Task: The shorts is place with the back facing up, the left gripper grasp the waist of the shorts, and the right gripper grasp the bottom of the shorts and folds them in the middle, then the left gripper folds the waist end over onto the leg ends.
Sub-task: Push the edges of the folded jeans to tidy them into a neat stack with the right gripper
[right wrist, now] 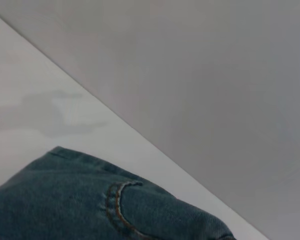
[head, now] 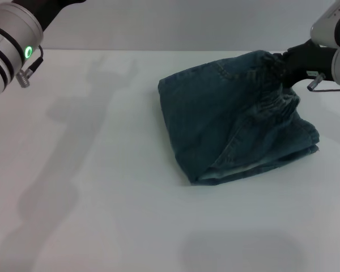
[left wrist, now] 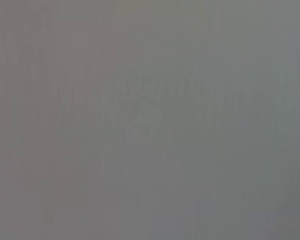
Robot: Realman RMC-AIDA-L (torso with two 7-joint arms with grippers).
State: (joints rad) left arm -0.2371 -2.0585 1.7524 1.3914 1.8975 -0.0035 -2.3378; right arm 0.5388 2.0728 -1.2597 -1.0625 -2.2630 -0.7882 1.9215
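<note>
Denim shorts [head: 232,122] lie folded on the white table [head: 90,170] in the head view, right of centre; the right gripper [head: 283,68] is at their far right corner by the ruffled waist [head: 275,99], closed on the fabric, while the left gripper's wrist [head: 11,39] hangs raised at far left, its jaws out of view. Left wrist view shows only blank grey. Right wrist view shows a stitched fold of the shorts [right wrist: 90,205] on the table, with no fingers visible.

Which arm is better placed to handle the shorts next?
Right. The right gripper is already at the shorts, on the gathered far right corner of the folded bundle. The left gripper is raised at the far left, well away from the fabric.
</note>
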